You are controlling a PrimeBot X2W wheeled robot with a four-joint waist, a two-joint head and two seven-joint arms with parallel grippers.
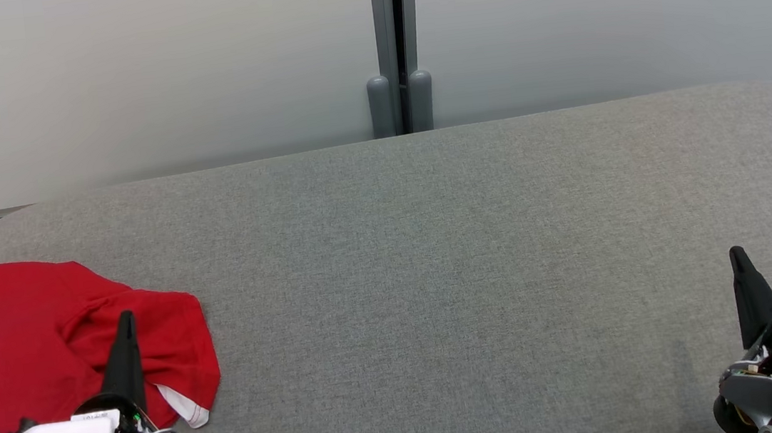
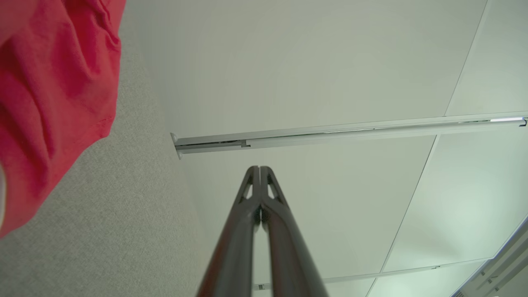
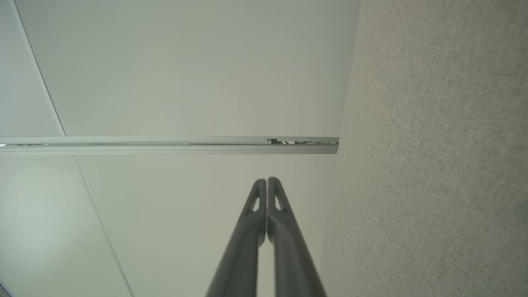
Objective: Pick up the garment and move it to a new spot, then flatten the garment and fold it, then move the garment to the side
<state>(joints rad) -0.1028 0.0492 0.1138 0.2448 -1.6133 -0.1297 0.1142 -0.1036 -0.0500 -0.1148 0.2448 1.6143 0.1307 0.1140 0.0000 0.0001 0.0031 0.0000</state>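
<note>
Lower left of frame, I'm holding the left gripper [image 1: 126, 319] over the red garment [image 1: 5, 342], fingers pressed together like the right gripper [image 1: 736, 255], so descending unopened is risking shoving cloth off the grey surface [image 1: 433, 254].

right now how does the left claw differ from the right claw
The left claw overlaps the red garment in the head view, while the right claw has bare grey padded surface behind it. The left claw sits near the surface's left end and the right claw near its right end. Shared: both are shut, hold nothing, and point toward the back wall.
</note>
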